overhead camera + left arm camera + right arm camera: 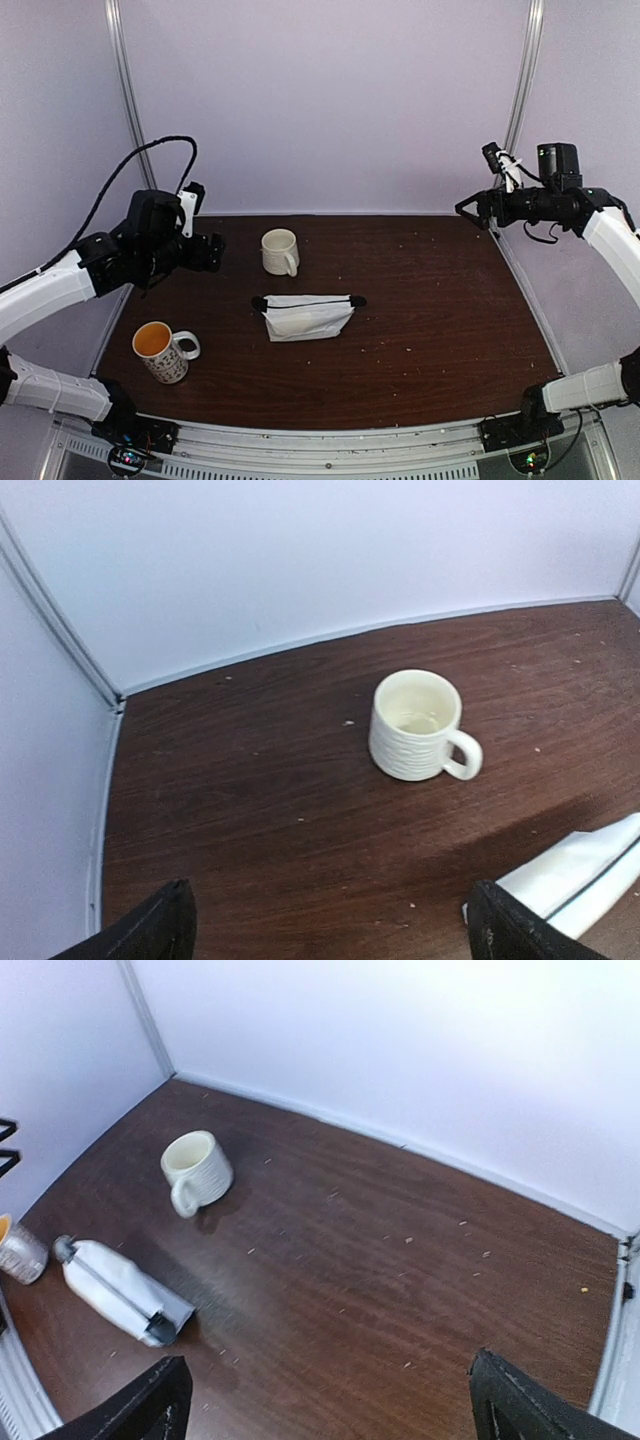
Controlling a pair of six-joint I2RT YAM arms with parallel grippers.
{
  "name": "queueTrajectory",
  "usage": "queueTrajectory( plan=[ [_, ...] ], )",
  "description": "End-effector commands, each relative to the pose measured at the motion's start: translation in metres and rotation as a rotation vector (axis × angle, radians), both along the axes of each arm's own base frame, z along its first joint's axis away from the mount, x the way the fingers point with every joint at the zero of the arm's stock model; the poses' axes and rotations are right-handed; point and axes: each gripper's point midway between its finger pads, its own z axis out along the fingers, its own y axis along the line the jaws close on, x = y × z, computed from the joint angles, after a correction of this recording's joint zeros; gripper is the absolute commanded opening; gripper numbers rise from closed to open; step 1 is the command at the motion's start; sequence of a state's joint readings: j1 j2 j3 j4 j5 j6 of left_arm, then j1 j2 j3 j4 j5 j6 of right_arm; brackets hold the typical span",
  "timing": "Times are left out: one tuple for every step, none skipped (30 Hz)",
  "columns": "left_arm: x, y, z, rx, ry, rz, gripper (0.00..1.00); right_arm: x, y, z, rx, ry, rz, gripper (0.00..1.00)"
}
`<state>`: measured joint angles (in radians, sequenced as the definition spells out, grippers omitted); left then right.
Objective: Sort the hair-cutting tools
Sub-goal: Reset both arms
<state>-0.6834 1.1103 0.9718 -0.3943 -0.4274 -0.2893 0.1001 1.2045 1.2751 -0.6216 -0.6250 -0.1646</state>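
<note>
Left gripper [212, 252] and right gripper [467, 209]: both wide open, empty, raised well to either side of the white pouch [306, 316]. No scissors, comb or clipper is visible. Sorting is judged complete, or the tools are hidden inside the pouch; cannot tell which.

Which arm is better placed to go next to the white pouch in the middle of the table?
Probably the left. The pouch lies slightly left of centre, nearer the left arm, jaws open. The right arm hangs by the far right corner.
</note>
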Motion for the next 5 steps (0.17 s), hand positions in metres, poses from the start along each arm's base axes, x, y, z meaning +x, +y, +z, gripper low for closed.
queueTrajectory(
  plan=[
    [0.0054, 0.0358, 0.0205, 0.094, -0.064, 0.112, 0.98, 0.0326, -0.0356, 0.0127, 0.006, -0.142, -0.252, 1.0],
    [0.0066, 0.0376, 0.023, 0.093, -0.074, 0.118, 0.98, 0.0291, -0.0339, 0.0148, 0.015, -0.163, -0.241, 1.0],
    [0.008, 0.0382, 0.024, 0.09, -0.077, 0.118, 0.98, 0.0282, -0.0325, 0.014, 0.027, -0.162, -0.237, 1.0],
    [0.0094, 0.0382, 0.0253, 0.086, -0.081, 0.119, 0.98, 0.0279, -0.03, 0.0121, 0.04, -0.15, -0.226, 1.0],
    [0.0107, 0.0377, 0.0265, 0.083, -0.085, 0.118, 0.98, 0.0276, -0.0272, 0.0106, 0.052, -0.136, -0.216, 1.0]
  ],
)
